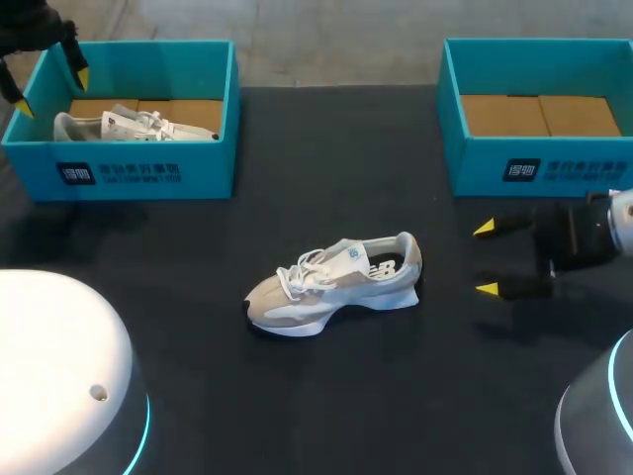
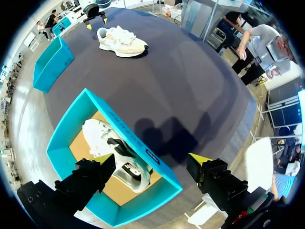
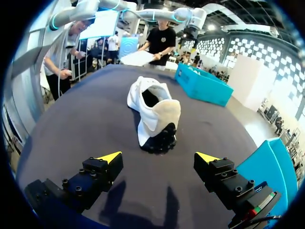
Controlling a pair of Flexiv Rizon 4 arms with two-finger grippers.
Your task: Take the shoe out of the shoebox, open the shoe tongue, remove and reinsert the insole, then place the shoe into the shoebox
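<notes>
Table (image 1: pixel 326 148): dark matte cloth, edge to edge. Two teal boxes stood along its far side, well apart: left shoebox (image 1: pixel 148 173) at far left, right shoebox (image 1: pixel 554 168) at far right. Each had a dark label on the near wall & brown cardbd lining the floor.

Boxed shoe (image 1: pixel 129 126), white & grey, lay on its side inside the left shoebox. Loose shoe (image 1: pixel 336 287), beige & white w/ white laces, stood upright on its sole at approx the table's ctr, clear of both boxes. Its toe pointed left & a bit near, heel to the right.

Right arm (image 1: pixel 593 233) came in low from the right, just near of the right shoebox. Right jaws were spread wide & gripped nothing, yellow fingertips (image 1: pixel 485 228) pointing left toward the heel w/ bare cloth btwn. In the right wrist view the loose shoe (image 3: pixel 155 112) sat ahead of the jaws, heel & dark sole toward them.

Left arm (image 1: pixel 30 30) hung over the far left corner of the left shoebox. Left jaws were spread too, pinching nothing. In the left wrist view the boxed shoe (image 2: pixel 102 136) lay under them.

A soft shadow (image 2: pixel 162 138) fell on the cloth just beside that box's labelled wall. A white rounded arm base (image 1: pixel 59 376) w/ a cyan light ring sat at near left, another at near right.
</notes>
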